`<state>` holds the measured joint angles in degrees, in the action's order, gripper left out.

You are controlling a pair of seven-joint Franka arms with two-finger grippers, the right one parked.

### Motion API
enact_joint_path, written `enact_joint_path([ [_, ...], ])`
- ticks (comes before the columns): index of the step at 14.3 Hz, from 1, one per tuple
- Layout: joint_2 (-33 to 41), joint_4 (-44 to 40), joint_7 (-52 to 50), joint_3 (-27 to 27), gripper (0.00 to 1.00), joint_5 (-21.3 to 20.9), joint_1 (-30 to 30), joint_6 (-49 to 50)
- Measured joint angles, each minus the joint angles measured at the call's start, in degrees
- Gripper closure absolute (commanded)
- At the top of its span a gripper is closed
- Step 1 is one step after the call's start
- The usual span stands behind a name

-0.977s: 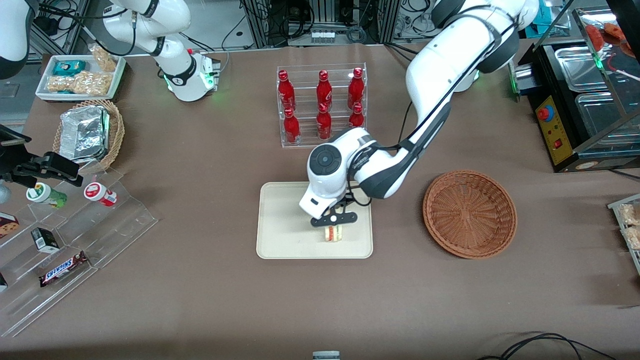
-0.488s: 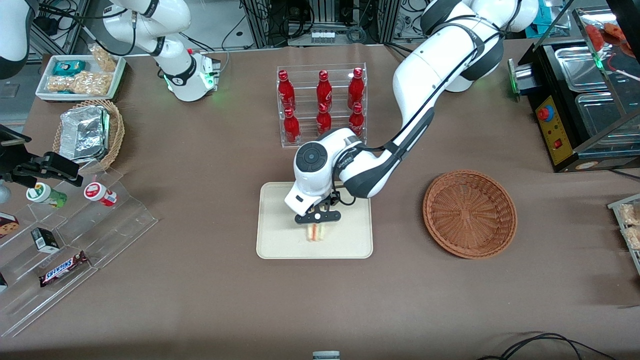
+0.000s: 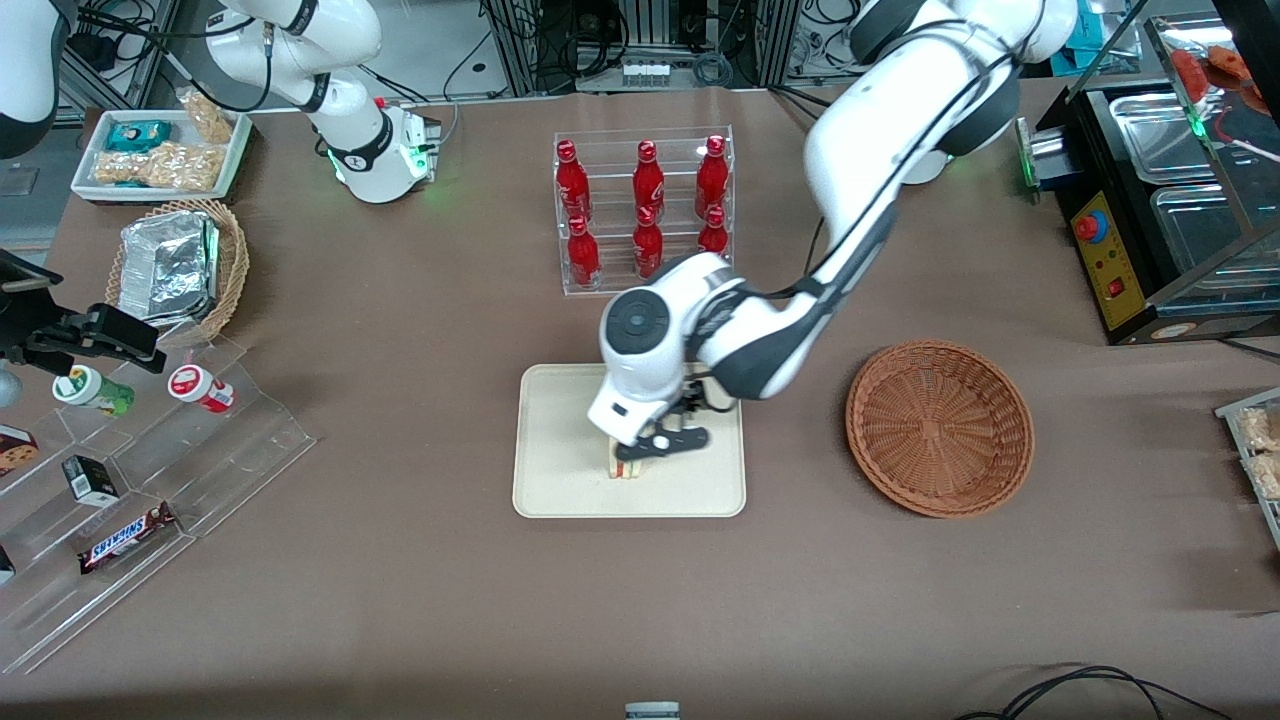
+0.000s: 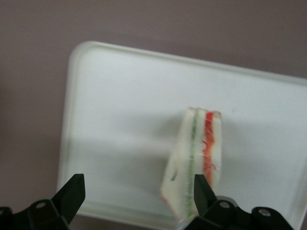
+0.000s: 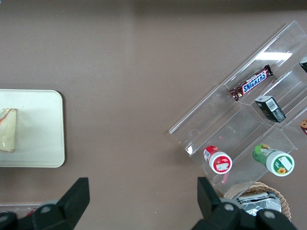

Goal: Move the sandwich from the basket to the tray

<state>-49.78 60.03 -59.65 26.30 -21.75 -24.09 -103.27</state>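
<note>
The sandwich (image 3: 624,469), a pale wedge with green and red layers, rests on the cream tray (image 3: 560,470), near the middle. My left gripper (image 3: 652,446) hovers just above it, open. In the left wrist view the black fingers (image 4: 73,188) stand wide apart over the tray (image 4: 120,96). The sandwich (image 4: 196,153) sits close beside one finger, not clamped. The reddish-brown basket (image 3: 940,428) lies empty beside the tray, toward the working arm's end. The right wrist view also shows the sandwich (image 5: 7,129) on the tray (image 5: 43,124).
A clear rack of red bottles (image 3: 645,210) stands farther from the camera than the tray. A tan basket with a foil packet (image 3: 175,265), a white snack tray (image 3: 160,150) and a clear stepped shelf with snacks (image 3: 130,480) lie toward the parked arm's end.
The gripper carried the sandwich across the tray toward the parked arm's end, then opened and let it go. The hand has since turned and shifted slightly back; the sandwich stays on the tray.
</note>
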Motion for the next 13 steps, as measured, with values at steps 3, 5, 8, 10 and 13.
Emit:
enact_joint_path([
  [3, 9.8, -0.5, 7.7, -0.2, 0.0, 6.6, 7.7, 11.6],
  [5, 15.8, -0.3, 15.5, -0.3, 0.0, 10.6, 14.7, 19.3],
  [8, 21.9, 0.0, 27.5, -0.4, 0.0, 13.4, 26.5, 28.6],
  [10, 24.3, 0.2, 34.2, -0.4, 0.0, 13.9, 33.1, 32.2],
  [13, 27.4, 0.6, 37.2, -0.4, 0.0, 14.3, 39.3, 36.3],
])
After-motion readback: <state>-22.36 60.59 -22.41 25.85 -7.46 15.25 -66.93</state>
